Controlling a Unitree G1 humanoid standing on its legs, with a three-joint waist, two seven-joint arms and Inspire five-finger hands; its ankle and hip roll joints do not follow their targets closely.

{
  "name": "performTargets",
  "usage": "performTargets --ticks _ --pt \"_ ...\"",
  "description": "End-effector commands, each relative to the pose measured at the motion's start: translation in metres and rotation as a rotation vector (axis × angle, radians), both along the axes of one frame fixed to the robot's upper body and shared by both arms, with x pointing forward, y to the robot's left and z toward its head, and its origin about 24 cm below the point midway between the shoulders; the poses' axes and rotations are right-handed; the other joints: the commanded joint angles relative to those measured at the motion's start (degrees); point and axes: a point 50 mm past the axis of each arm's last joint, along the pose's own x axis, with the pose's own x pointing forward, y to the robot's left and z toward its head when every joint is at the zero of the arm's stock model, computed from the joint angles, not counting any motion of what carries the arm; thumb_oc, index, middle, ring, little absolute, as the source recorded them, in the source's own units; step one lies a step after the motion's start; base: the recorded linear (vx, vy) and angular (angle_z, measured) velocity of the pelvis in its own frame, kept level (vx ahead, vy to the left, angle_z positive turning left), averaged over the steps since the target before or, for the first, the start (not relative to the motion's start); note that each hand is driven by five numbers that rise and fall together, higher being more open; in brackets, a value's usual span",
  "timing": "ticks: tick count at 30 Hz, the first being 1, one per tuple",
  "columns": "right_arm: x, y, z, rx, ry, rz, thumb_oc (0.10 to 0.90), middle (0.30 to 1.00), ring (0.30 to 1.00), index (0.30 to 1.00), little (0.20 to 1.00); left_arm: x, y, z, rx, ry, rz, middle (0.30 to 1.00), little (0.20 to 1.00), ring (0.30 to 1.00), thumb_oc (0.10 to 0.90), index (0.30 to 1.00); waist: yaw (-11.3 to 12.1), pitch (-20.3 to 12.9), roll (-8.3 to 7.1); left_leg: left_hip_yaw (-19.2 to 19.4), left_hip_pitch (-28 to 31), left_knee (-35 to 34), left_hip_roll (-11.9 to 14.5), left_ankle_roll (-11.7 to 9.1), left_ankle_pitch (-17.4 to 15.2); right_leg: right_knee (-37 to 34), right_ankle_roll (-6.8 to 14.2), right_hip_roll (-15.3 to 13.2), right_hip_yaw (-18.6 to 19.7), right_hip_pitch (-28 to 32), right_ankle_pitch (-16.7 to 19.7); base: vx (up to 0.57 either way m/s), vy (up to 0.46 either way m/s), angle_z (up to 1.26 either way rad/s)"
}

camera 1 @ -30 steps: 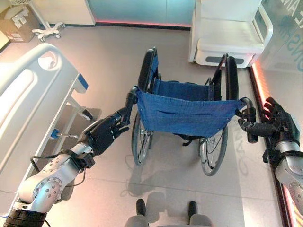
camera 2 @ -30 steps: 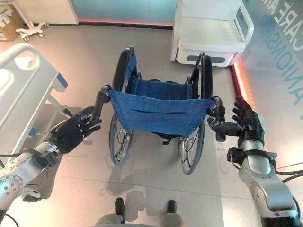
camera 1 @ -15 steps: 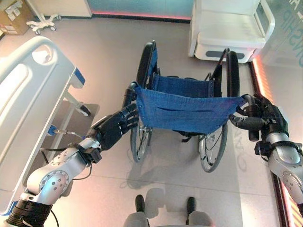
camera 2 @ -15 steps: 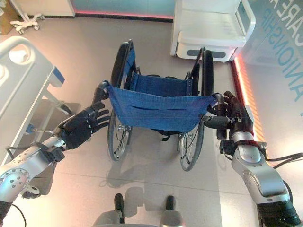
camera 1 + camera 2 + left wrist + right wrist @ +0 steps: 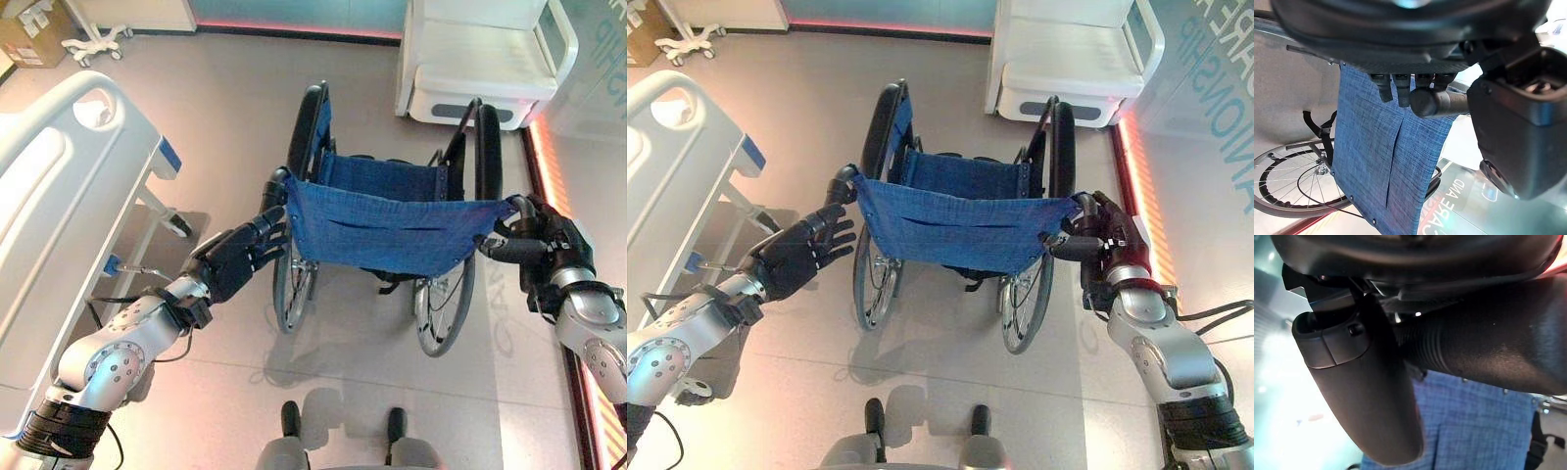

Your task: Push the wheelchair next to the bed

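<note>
The wheelchair (image 5: 387, 220) stood on the floor (image 5: 235, 117) directly ahead of the robot, its blue fabric backrest (image 5: 392, 230) turned toward the robot and its seat facing away, so that its long axis ran from the push handles at the near end to the front of the seat at the far end, roughly parallel to the long side of the bed (image 5: 59, 206). The bed lay to the robot's left, apart from the chair, with open floor between them. The left hand (image 5: 235, 259) reached toward the left push handle (image 5: 274, 191) with its fingers extended and spread; the fingertips lay against or just beside the handle, and the wrist view showed the handle passing beneath straight fingers, not enclosed. The right hand (image 5: 1114, 240) was at the right push handle (image 5: 1080, 211) with fingers not yet closed around the grip, which the right wrist view showed pressed against the palm. The chief risk, as judged here, was uneven force: one open hand pushing harder than the other could swing the chair about its large wheels (image 5: 446, 308) instead of rolling it straight, or the open left fingers could slip off the handle. A white armchair (image 5: 485, 59) stood beyond the wheelchair, near enough to be struck if the push ran straight ahead.
</note>
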Motion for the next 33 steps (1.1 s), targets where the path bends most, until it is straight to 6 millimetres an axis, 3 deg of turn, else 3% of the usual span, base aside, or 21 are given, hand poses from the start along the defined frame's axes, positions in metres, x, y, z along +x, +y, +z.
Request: performTargets --ticks 1,2,3,19,27,33 --pt "0.014 -0.008 0.036 -0.117 -0.102 -0.075 0.665 0.698 0.698 0.698 0.698 0.022 0.0 0.056 0.04 -0.245 -0.018 0.9 0.9 0.9 0.8 0.9 0.6 -1.8 0.96 -0.1 -0.5 0.2 -2.3 1.1 -2.2 2.9 -2.5 1.8 -0.4 -2.6 0.3 0.0 0.0 0.0" --pt "0.014 -0.008 0.036 -0.121 -0.101 -0.073 0.579 0.568 0.568 0.568 0.568 0.023 0.0 0.056 0.043 -0.241 -0.017 0.9 0.9 0.9 0.8 0.9 0.6 -1.7 0.98 -0.2 -0.6 0.2 -2.4 1.1 -2.1 2.9 -2.5 1.8 -0.4 -2.7 0.3 0.0 0.0 0.0" --pt "0.015 -0.008 0.037 -0.128 -0.099 -0.069 0.4 0.3 0.3 0.3 0.3 0.024 0.001 0.056 0.05 -0.237 -0.016 0.9 0.9 0.9 0.8 0.9 0.5 -1.6 1.0 -0.1 -0.6 0.2 -2.3 1.1 -2.1 3.0 -2.5 1.8 -0.3 -2.7 0.3 0.0 0.0 0.0" --pt "0.03 -0.006 0.058 -0.188 -0.112 -0.002 0.4 0.3 0.3 0.3 0.3 0.045 0.001 0.07 0.098 -0.246 -0.054 0.9 0.9 0.9 0.8 0.9 -0.5 0.3 1.15 -0.7 -1.3 0.4 -2.8 1.4 -1.9 4.2 -2.6 2.1 1.2 -4.4 0.4 0.0 0.001 0.0" --pt "0.036 -0.001 0.063 -0.193 -0.119 0.023 0.4 0.3 0.3 0.3 0.3 0.051 -0.01 0.068 0.113 -0.216 -0.131 0.9 0.9 0.9 0.8 0.9 -1.0 1.1 1.09 -0.7 -1.8 0.5 -3.0 1.7 -1.8 4.6 -2.6 2.3 1.8 -5.1 0.4 0.0 0.0 0.0" --pt "0.039 0.007 0.067 -0.197 -0.134 0.047 0.4 0.3 0.3 0.3 0.3 0.054 -0.023 0.078 0.107 -0.245 -0.164 0.9 0.9 0.9 0.8 0.9 -1.3 1.9 1.24 -0.8 -2.0 0.6 -3.2 1.8 -1.7 4.9 -2.7 2.3 2.1 -5.7 0.5 -0.01 -0.003 -0.02"
